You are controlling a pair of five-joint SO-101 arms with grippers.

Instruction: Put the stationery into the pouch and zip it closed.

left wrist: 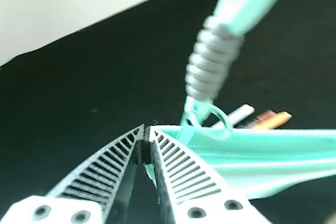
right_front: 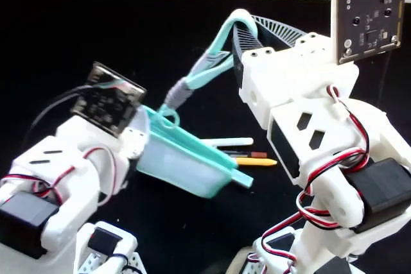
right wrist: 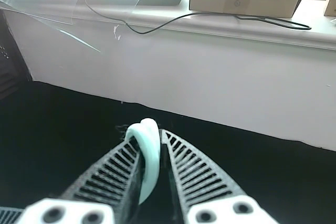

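A teal pouch (right_front: 186, 158) hangs tilted above the black table, held between both arms. My left gripper (left wrist: 147, 130) is shut on the pouch's (left wrist: 262, 150) end edge, close to its ring. A teal wrist strap (right_front: 207, 68) with a grey ribbed sleeve (left wrist: 212, 66) runs up from that ring to my right gripper (right wrist: 150, 132), which is shut on the strap's loop (right wrist: 148, 150), raised high at the back (right_front: 241, 22). On the table beyond the pouch lie a white pen (right_front: 228, 142), a dark pen (right_front: 247, 154) and a yellow marker (right_front: 258, 162).
The black table cloth (right_front: 128, 36) spreads all round the pouch. A white wall ledge (right wrist: 173, 22) with boxes, a keyboard and a cable runs behind the table's far edge. The arms' white bodies (right_front: 321, 158) crowd the near side.
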